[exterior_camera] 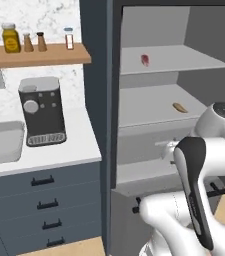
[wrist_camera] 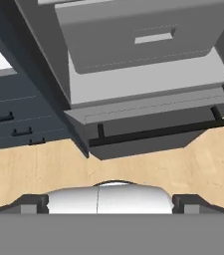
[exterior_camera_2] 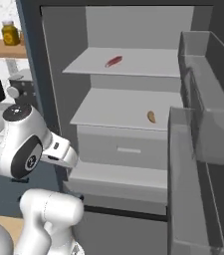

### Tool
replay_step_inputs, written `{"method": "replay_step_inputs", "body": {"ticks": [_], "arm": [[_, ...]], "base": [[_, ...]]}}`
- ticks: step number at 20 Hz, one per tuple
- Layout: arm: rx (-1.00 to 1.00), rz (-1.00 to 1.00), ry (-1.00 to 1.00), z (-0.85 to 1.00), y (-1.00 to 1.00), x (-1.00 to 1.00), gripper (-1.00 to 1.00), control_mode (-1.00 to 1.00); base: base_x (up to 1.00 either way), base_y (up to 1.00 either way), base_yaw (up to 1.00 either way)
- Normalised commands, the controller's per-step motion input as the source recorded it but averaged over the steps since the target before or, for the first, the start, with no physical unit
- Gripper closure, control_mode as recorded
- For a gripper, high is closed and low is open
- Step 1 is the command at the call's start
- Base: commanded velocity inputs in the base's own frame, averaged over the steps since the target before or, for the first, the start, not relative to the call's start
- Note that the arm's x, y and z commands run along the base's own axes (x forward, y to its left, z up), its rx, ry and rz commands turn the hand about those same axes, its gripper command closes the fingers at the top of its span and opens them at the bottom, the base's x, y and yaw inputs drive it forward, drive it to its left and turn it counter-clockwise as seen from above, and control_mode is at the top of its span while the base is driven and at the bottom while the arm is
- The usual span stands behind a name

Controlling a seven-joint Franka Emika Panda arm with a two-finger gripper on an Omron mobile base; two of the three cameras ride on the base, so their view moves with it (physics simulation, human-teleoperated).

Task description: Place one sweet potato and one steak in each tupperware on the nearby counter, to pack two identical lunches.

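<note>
Risk: tool (wrist_camera: 111, 206) gapes wide and empty, low by the fridge drawer (wrist_camera: 143, 37); reaching up for the sweet potato (exterior_camera: 180, 107) on the middle shelf (exterior_camera_2: 118, 107), below the steak (exterior_camera_2: 113, 61), the arm may clip the open door bins (exterior_camera_2: 203, 124).

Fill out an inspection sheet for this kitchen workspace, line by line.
Surface: white counter, left of the open fridge.
Job's things: one steak on the upper fridge shelf; one sweet potato on the shelf below; one tupperware on the counter.
Clutter: coffee machine on the counter; jar and shakers on the wooden wall shelf.
Grippers: gripper open, empty, facing the fridge's bottom drawer and the wood floor.
Cables: nothing seen.
Surroundings: blue-grey drawers, fridge door swung open.
</note>
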Motion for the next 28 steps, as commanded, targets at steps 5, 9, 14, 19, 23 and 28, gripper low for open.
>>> {"method": "replay_step_inputs", "body": {"ticks": [5,9,14,19,23,28], "arm": [[0.00,0.00,0.00,0.00,0.00,0.00,-1.00,1.00],[0.00,0.00,0.00,0.00,0.00,0.00,-1.00,1.00],[0.00,0.00,0.00,0.00,0.00,0.00,-1.00,1.00],[0.00,0.00,0.00,0.00,0.00,0.00,-1.00,1.00],[0.00,0.00,0.00,0.00,0.00,0.00,-1.00,1.00],[0.00,0.00,0.00,0.00,0.00,0.00,-1.00,1.00]], "base": [[0.62,-0.17,0.00],[0.63,-0.22,0.01],[0.47,-0.30,0.00],[0.07,-0.63,0.00],[0.00,-0.65,-0.04],[0.00,-0.14,-0.05]]}}
